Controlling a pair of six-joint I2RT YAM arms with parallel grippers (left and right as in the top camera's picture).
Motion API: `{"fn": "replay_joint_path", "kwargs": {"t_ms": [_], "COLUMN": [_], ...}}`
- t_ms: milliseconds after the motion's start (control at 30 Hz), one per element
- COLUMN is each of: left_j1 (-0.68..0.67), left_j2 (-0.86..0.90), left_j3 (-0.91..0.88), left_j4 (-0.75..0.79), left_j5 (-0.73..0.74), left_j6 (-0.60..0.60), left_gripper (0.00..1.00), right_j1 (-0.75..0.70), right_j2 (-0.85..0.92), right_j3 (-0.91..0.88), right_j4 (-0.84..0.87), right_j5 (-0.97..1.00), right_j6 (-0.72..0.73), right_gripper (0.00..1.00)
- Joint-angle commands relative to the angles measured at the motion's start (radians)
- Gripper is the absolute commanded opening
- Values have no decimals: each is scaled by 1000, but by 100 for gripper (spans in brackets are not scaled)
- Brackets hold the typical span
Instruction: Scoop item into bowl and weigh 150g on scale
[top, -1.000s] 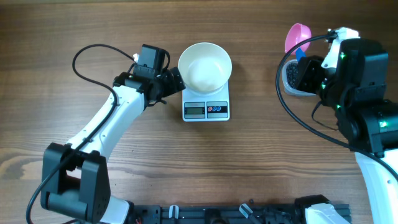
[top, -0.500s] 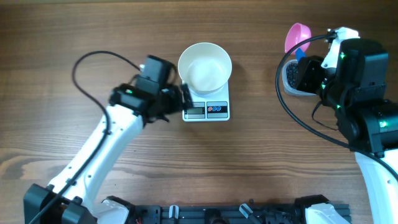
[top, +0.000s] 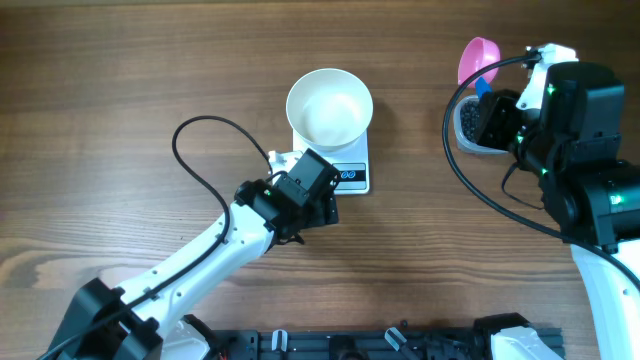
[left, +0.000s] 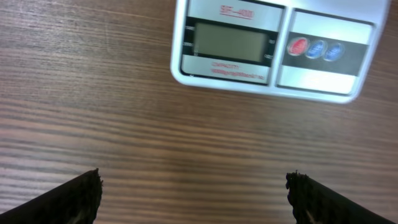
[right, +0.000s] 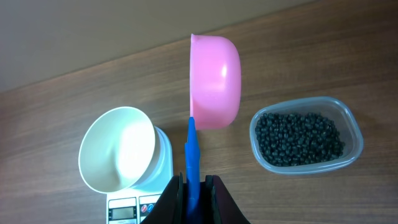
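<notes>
The white bowl (top: 329, 107) stands empty on the white scale (top: 352, 176). My left gripper (top: 322, 203) hovers at the scale's front edge and covers part of it from above. In the left wrist view the scale (left: 267, 50) with its grey display fills the top, and my left gripper (left: 196, 186) is open over bare wood. My right gripper (right: 193, 186) is shut on the blue handle (right: 191, 155) of a pink scoop (right: 214, 81), which is held on edge with nothing seen in it. The black item (right: 298, 138) lies in a clear tub (right: 349, 124) to the scoop's right.
In the overhead view the pink scoop (top: 478, 58) sticks out past my right arm, which hides most of the tub (top: 466, 128). A black cable loops over the table beside my left arm (top: 200, 150).
My left arm has swung from the bowl's left side round to the front of the scale, its gripper still open. The right arm and scoop have not moved.
</notes>
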Motion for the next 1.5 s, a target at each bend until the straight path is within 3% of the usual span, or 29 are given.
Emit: {"fn": "replay_joint_path", "kwargs": {"t_ms": [0, 200, 433, 500, 800, 1100, 1467], "left_j1": [5, 13, 77, 84, 83, 78, 37], "left_j2": [40, 62, 62, 63, 110, 180, 234], "left_j3": [-30, -25, 82, 91, 97, 346, 222], "left_j4": [69, 172, 59, 71, 69, -169, -55], "left_j5": [-43, -8, 26, 79, 95, 85, 42], "left_j6": [-34, -5, 70, 127, 150, 204, 136], "left_gripper": [100, 100, 100, 99, 100, 100, 100], "right_j1": [-3, -3, -3, -3, -3, -3, -3], "right_j2": [8, 8, 8, 8, 8, 8, 8], "right_j3": [12, 12, 12, 12, 12, 12, 12], "right_j4": [3, 3, 5, 6, 5, -3, -13], "right_j5": [-6, -6, -6, -6, -10, -10, -10], "right_j6": [-16, -16, -15, -14, -11, 15, 11], "right_gripper": [5, 4, 4, 4, 4, 4, 4]}}
